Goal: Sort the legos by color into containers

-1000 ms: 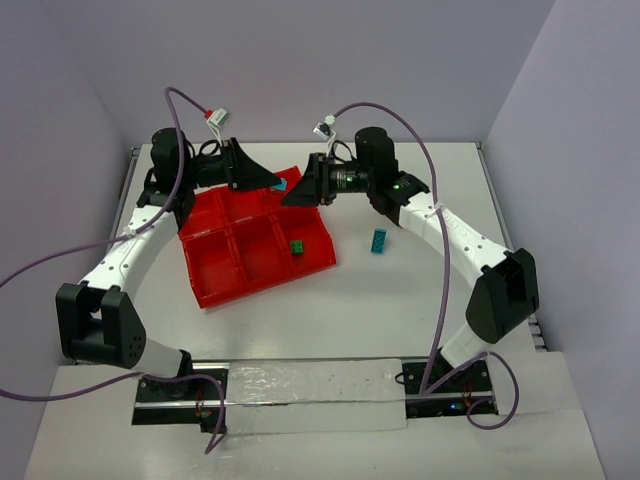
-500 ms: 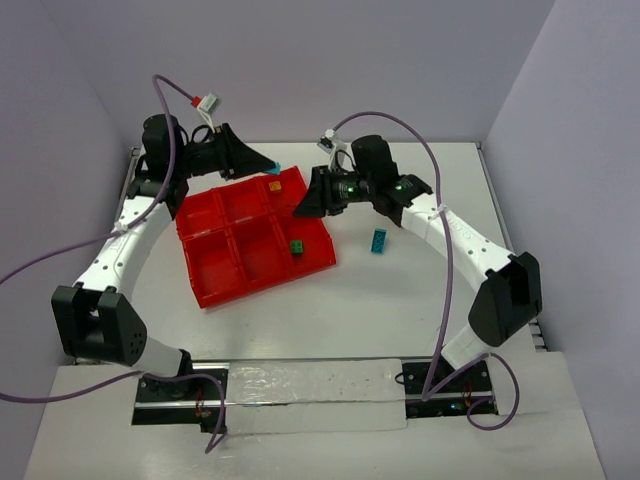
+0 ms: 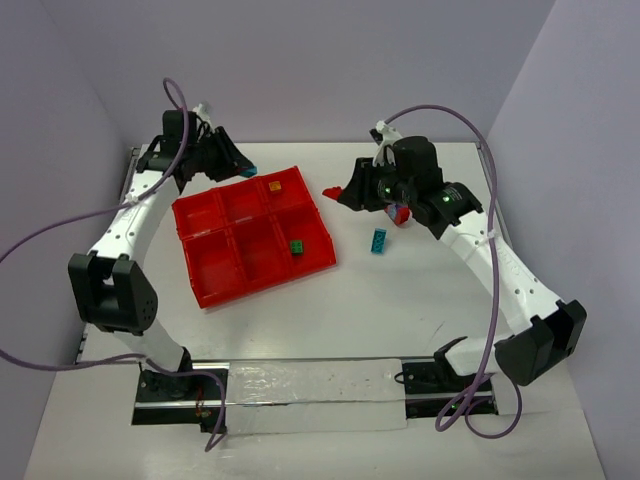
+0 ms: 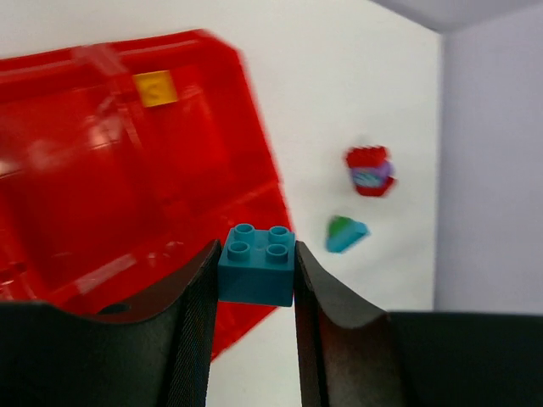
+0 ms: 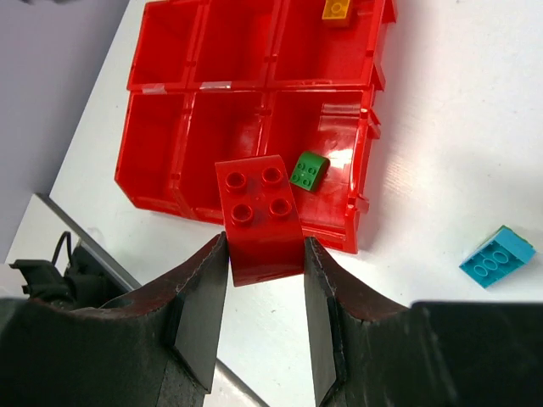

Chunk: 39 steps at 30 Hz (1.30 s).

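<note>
My left gripper (image 3: 240, 167) is shut on a teal-blue brick (image 4: 257, 264), held above the table beside the far edge of the red tray (image 3: 215, 268). My right gripper (image 3: 338, 192) is shut on a red brick (image 5: 259, 216), held just off the tray's right side. An orange-yellow brick (image 3: 275, 185) lies in the far right compartment. A green brick (image 3: 297, 246) lies in the near right compartment. A teal brick with green on it (image 3: 380, 240) lies on the table right of the tray. A small red and purple stack (image 3: 400, 213) lies under the right arm.
The tray's other compartments (image 5: 161, 42) hold nothing. A white strip (image 3: 310, 385) runs between the arm bases along the near edge. Purple walls close in the table at the back and both sides. Purple cables loop off both arms.
</note>
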Each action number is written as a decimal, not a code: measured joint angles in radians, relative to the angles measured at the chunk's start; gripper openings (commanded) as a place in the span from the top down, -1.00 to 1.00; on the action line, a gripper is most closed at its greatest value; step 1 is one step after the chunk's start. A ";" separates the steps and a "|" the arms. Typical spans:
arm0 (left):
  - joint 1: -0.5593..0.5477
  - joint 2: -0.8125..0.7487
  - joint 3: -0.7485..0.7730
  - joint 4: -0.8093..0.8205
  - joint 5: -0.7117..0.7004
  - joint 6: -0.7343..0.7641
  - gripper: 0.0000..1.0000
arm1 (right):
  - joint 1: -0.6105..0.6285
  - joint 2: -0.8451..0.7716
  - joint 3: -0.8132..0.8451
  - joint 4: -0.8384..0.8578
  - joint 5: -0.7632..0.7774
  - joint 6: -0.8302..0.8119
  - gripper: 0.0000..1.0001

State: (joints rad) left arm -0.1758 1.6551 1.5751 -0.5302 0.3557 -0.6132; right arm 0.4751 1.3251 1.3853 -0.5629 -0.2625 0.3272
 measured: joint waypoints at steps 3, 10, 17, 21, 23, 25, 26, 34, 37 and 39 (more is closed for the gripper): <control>-0.002 0.069 0.010 -0.025 -0.098 -0.001 1.00 | 0.000 -0.001 -0.002 -0.002 0.005 0.000 1.00; -0.008 0.195 0.022 -0.051 -0.286 -0.017 1.00 | 0.011 0.005 -0.015 -0.011 -0.011 0.002 1.00; -0.015 0.313 0.098 -0.062 -0.388 -0.029 0.76 | 0.073 0.023 -0.016 -0.014 -0.007 0.009 1.00; -0.019 0.344 0.100 -0.065 -0.427 -0.030 0.83 | 0.110 0.048 -0.014 -0.014 -0.005 0.015 1.00; -0.021 0.351 0.102 -0.063 -0.447 -0.030 0.87 | 0.129 0.068 -0.010 -0.014 -0.002 0.017 1.00; -0.024 0.357 0.109 -0.064 -0.467 -0.029 0.82 | 0.155 0.092 -0.005 -0.014 -0.001 0.019 1.00; -0.025 0.368 0.125 -0.070 -0.476 -0.029 0.73 | 0.170 0.103 -0.004 -0.014 -0.002 0.021 1.00; -0.035 0.500 0.263 -0.082 -0.545 -0.010 -0.59 | 0.221 0.137 -0.003 -0.013 -0.003 0.042 1.00; -0.037 0.521 0.277 -0.089 -0.550 -0.005 -0.59 | 0.223 0.138 -0.003 -0.011 -0.003 0.045 1.00; -0.039 0.524 0.288 -0.099 -0.554 -0.003 -0.59 | 0.225 0.140 -0.002 -0.010 -0.004 0.046 1.00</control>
State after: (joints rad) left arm -0.2146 2.1796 1.8628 -0.6292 -0.1982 -0.6165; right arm 0.7002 1.4647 1.3830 -0.5728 -0.2665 0.3727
